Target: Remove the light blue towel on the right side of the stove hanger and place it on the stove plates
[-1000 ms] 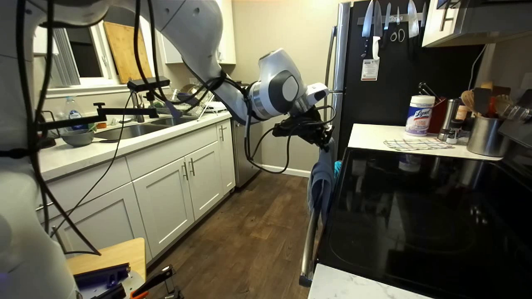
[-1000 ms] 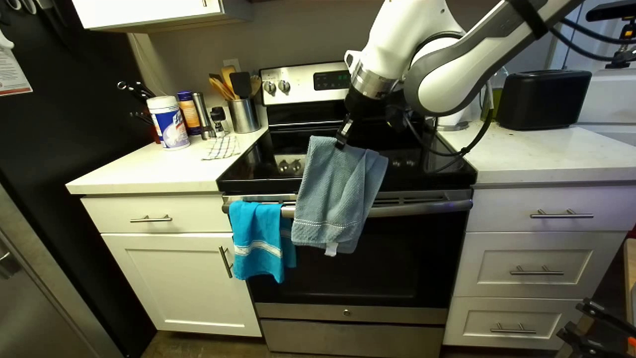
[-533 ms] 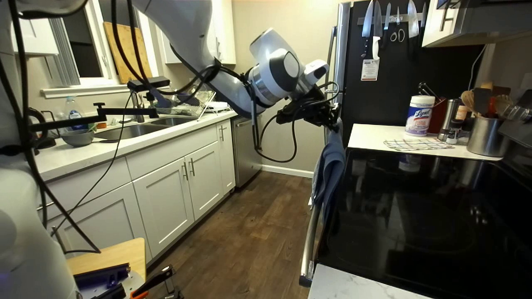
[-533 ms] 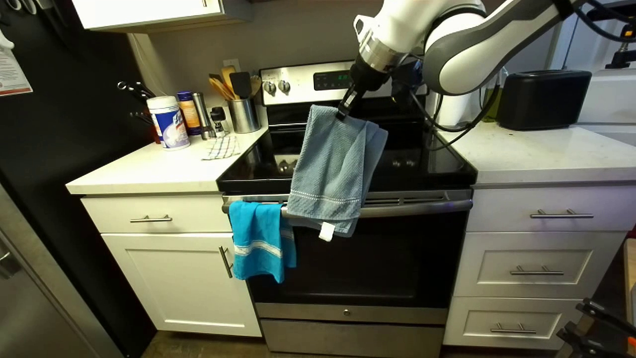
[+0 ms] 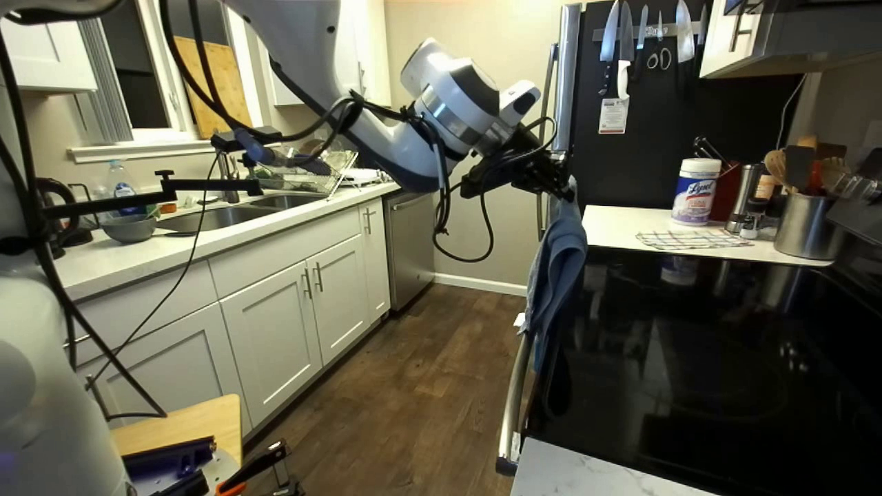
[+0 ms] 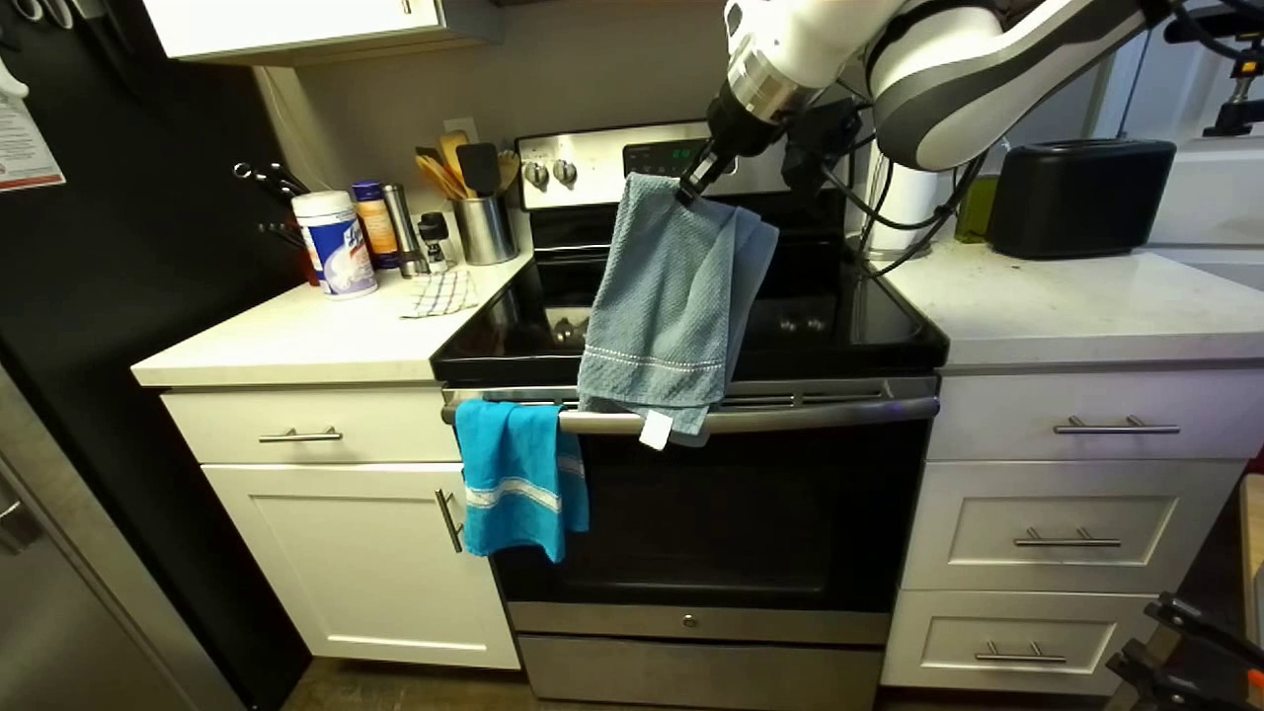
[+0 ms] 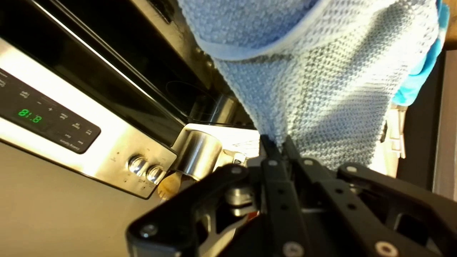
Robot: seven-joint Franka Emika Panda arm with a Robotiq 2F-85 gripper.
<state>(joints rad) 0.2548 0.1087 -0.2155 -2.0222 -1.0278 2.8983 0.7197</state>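
Observation:
My gripper (image 6: 688,190) is shut on the top edge of the light blue towel (image 6: 667,296), which hangs down from it. In the wrist view the fingertips (image 7: 276,141) pinch the towel's cloth (image 7: 321,82). The gripper (image 5: 566,193) is above the stove's front edge in an exterior view, with the towel (image 5: 559,255) below it. The towel's lower end, with a white tag, is at the height of the stove hanger (image 6: 810,419); I cannot tell whether it touches the bar (image 5: 515,399). The black glossy stove plates (image 5: 689,358) lie behind the towel and also show in an exterior view (image 6: 859,321).
A bright blue towel (image 6: 518,484) hangs on the bar's left part. A metal utensil holder (image 6: 484,229), a wipes tub (image 6: 336,247) and a checked cloth (image 6: 442,294) are on the left counter. A black toaster (image 6: 1081,197) is on the right counter. The control panel (image 6: 583,168) rises behind the stove.
My gripper has risen with the light blue towel and moved slightly toward the stove. The towel's lower end has come up from below the bar to about its height.

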